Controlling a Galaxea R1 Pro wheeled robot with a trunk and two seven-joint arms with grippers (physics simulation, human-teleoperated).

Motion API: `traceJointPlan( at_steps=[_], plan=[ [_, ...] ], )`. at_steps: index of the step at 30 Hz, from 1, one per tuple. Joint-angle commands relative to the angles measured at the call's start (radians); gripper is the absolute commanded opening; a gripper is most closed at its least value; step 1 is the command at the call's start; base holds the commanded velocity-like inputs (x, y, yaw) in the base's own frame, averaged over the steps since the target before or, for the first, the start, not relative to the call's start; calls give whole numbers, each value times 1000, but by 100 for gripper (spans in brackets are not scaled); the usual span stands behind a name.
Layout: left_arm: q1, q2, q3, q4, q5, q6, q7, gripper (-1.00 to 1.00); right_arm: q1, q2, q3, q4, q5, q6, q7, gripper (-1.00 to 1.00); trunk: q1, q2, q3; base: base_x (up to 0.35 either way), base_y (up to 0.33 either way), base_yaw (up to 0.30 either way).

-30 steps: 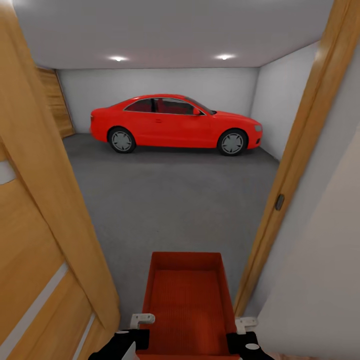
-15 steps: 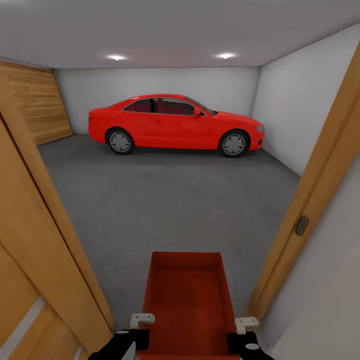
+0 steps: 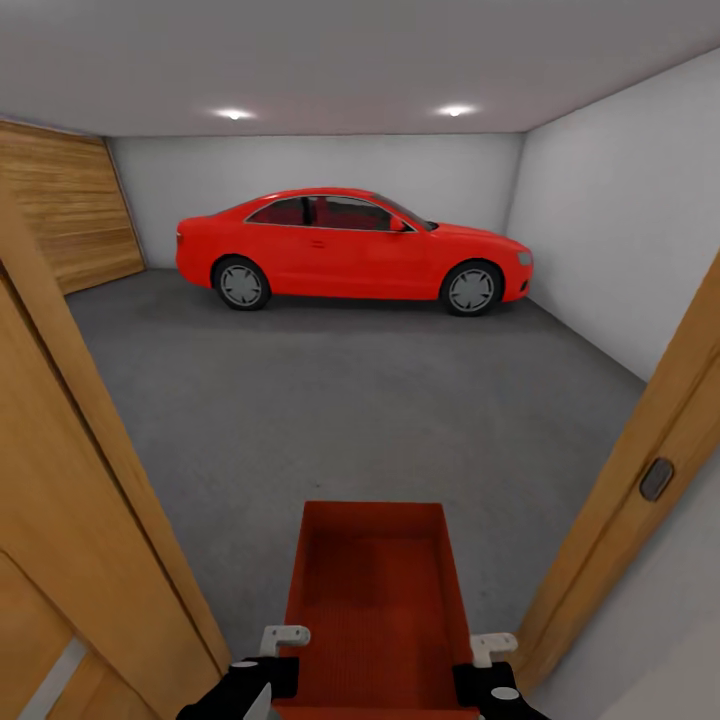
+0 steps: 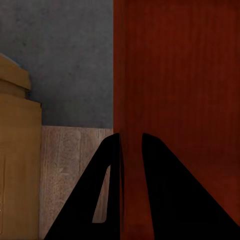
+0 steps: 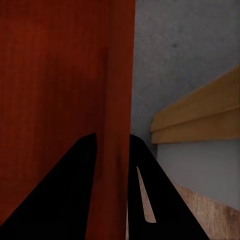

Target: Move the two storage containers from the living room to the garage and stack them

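One orange-red storage container (image 3: 375,600) is held low in front of me, open side up, ribbed inside. My left gripper (image 3: 285,640) is shut on its left wall and my right gripper (image 3: 490,648) is shut on its right wall. In the left wrist view the black fingers (image 4: 112,165) of the left gripper (image 4: 131,137) pinch the thin wall of the container (image 4: 180,75). The right wrist view shows the right gripper (image 5: 114,137) clamping the opposite wall of the container (image 5: 55,65). The container hangs partly over the garage's dark grey concrete floor (image 3: 350,400). The other container is out of view.
I stand in a doorway: a honey-wood door (image 3: 60,540) close on the left, the wooden jamb (image 3: 640,500) close on the right. A red car (image 3: 350,245) is parked along the far wall. A wooden panel door (image 3: 70,210) stands at back left. Light wood planks (image 4: 70,160) lie below.
The camera has advanced through the doorway: door and jamb have slid outward and more garage floor and right wall show. The container stays held the same way in both grippers.
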Motion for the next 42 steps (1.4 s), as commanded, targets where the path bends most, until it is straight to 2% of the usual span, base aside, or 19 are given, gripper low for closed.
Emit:
traceJointPlan(
  at_steps=[1, 15, 42],
  plan=[
    [0, -1, -2, -6, -11, 6, 10, -100, -1, 0, 1, 5, -24, 10, -14, -100, 0, -1, -1, 12, 32, 0],
    [0, -1, -2, -6, -11, 7, 9, -100, -1, 0, 1, 5, -24, 10, -14, -100, 0, -1, -1, 27, 4, 0],
    [0, 0, -3, -6, -11, 4, 17, -100, -1, 0, 1, 5, -24, 10, -14, -100, 0, -1, -1, 313, 0, 0]
  ],
)
